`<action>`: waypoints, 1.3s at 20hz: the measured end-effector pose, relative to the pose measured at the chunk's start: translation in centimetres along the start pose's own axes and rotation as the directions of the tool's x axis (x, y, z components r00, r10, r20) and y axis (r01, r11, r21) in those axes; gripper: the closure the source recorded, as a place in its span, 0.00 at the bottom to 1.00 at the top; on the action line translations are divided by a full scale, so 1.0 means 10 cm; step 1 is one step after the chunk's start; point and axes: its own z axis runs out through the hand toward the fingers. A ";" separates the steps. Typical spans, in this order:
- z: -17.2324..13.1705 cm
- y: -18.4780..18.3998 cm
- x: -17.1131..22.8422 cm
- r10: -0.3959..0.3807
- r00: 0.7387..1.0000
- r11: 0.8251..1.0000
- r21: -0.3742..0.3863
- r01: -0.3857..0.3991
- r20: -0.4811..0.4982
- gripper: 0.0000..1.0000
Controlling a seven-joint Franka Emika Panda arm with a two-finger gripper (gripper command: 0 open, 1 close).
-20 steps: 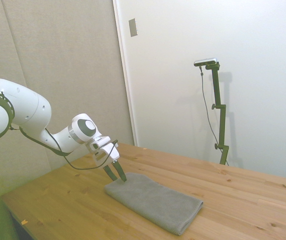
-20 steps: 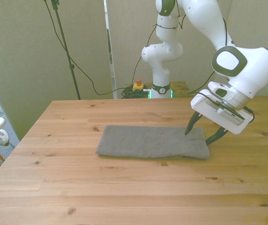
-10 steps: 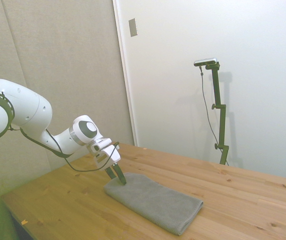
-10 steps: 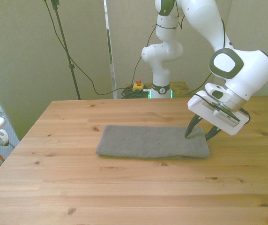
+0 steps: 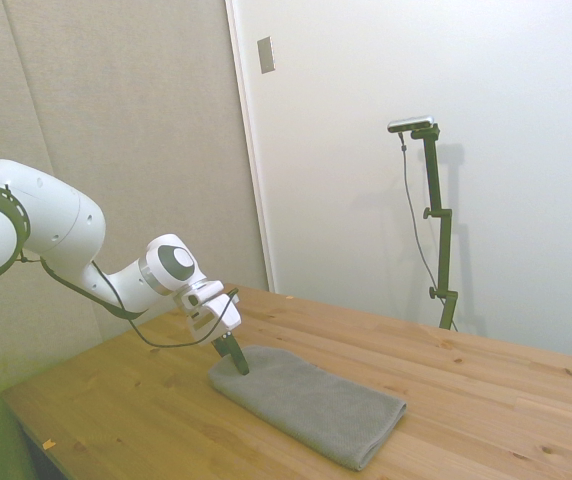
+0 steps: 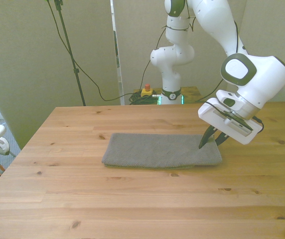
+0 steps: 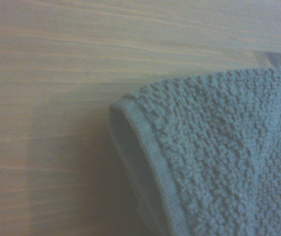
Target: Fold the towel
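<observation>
The table [image 5: 486,400] is seen obliquely from one side in the side view and across its width in the front view. Both share the towel [image 6: 160,150], seen very close in the wrist view.

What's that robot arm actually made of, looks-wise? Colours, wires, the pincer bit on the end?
The arm is glossy white, built of rounded segments with dark grey rings and round caps at the joints. A thin black cable loops along the forearm to the wrist. A flat white block carries the gripper, which has two slim, dark, pointed fingers. A yellow-and-red button sits beside the base.
</observation>
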 end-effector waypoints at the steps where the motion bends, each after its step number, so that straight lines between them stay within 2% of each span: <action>1: 0.00 0.01 0.00 0.001 1.000 1.000 0.003 -0.001 0.001 1.00; 8: -0.04 0.12 0.03 0.010 1.000 0.998 0.064 -0.011 0.009 1.00; 14: -0.37 0.40 0.21 0.048 0.999 0.989 0.139 -0.048 0.009 1.00; 17: -0.48 0.61 0.43 0.076 0.997 0.982 0.170 -0.080 0.034 1.00; 21: -0.51 0.92 0.93 0.127 0.990 0.969 0.206 -0.138 0.064 1.00; 26: -0.54 1.33 1.43 0.188 0.978 0.954 0.221 -0.203 0.086 1.00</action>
